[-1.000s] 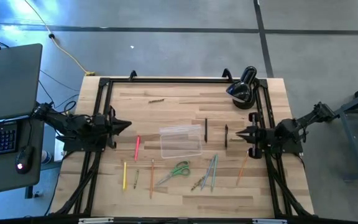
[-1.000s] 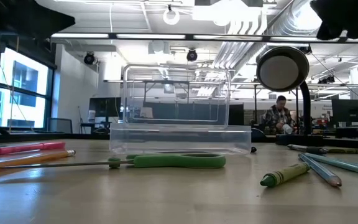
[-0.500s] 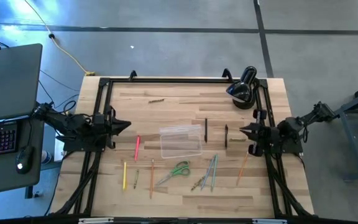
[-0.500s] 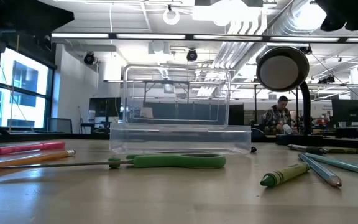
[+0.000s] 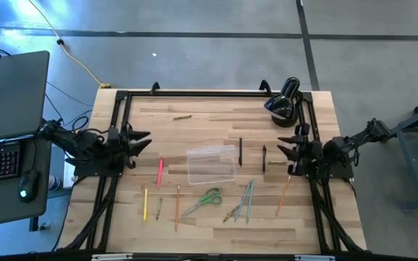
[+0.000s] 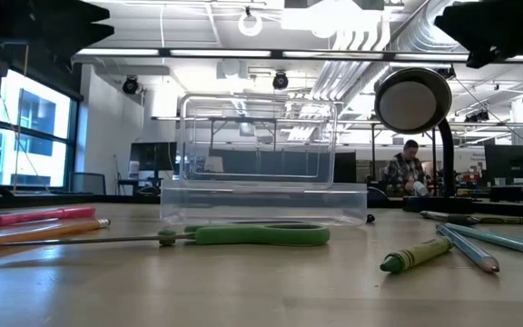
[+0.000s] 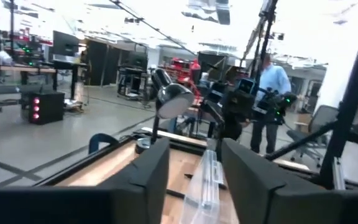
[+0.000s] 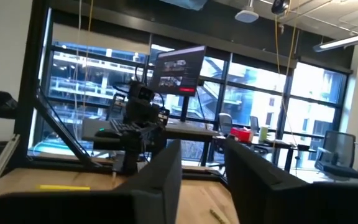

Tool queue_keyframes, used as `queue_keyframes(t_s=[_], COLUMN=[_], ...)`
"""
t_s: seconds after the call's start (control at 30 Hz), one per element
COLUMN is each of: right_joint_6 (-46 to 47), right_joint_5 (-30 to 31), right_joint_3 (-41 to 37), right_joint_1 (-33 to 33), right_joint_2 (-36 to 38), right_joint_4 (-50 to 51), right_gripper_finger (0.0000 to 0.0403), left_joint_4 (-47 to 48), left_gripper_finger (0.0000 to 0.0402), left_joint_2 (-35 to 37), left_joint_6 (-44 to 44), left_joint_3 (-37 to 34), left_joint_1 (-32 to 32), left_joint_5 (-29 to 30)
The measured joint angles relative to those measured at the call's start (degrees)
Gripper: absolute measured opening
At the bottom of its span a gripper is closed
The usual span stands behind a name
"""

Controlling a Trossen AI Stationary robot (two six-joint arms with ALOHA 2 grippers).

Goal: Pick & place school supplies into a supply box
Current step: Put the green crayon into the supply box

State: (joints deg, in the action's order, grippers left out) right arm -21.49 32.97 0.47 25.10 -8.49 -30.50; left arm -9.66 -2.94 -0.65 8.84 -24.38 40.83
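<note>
A: Risks, entry one. Box sits mid-table, clear and shallow, nothing in it that I can see. Left gripper waits off the table's 9 o'clock edge; its own wrist view shows the two fingers parted with nothing between them. Right gripper waits at 3 o'clock, fingers likewise apart and empty.

B: Where are the supplies?

A: All on the wood. Pink pen lies at the box's 9 o'clock. Scissors lie at its 6 o'clock. A bundle of grey pencils lies at 5 o'clock, two dark pencils at 3 o'clock, an orange pencil nearer the right arm.

B: Likely failures?

A: Thin pencils lying flat: fingers may scrape the wood and roll them away instead of closing on them. The grey bundle is overlapped, so one grasp could drag its neighbours. The box looks light; a nudge from either arm could slide it. Its clear walls are hard to judge, so a pencil might land across the rim. The black lamp at 1 o'clock stands near the right arm's sweep.
</note>
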Motion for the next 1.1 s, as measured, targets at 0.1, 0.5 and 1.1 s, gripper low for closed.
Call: queue_keyframes(t_s=[0.1, 0.5, 1.1], right_joint_6=[-0.94, 4.15, 9.59], right_joint_5=[0.03, -9.38, -17.3], right_joint_3=[0.0, 3.02, 4.22], right_joint_1=[-0.15, -10.65, -21.53], right_joint_2=[-1.02, -6.53, -15.34], right_joint_4=[-0.35, -1.23, -4.18], right_gripper_finger=[0.0127, 0.0147, 0.0146], left_joint_4=[-2.07, 6.05, 20.34], left_gripper_finger=[0.0201, 0.0178, 0.0254], left_joint_2=[0.0, -16.38, -32.54], left_joint_6=[-0.99, 4.13, 12.9], left_joint_3=[0.05, 18.38, 49.54], left_joint_1=[0.03, 0.04, 0.06], left_joint_5=[2.51, 5.22, 4.61])
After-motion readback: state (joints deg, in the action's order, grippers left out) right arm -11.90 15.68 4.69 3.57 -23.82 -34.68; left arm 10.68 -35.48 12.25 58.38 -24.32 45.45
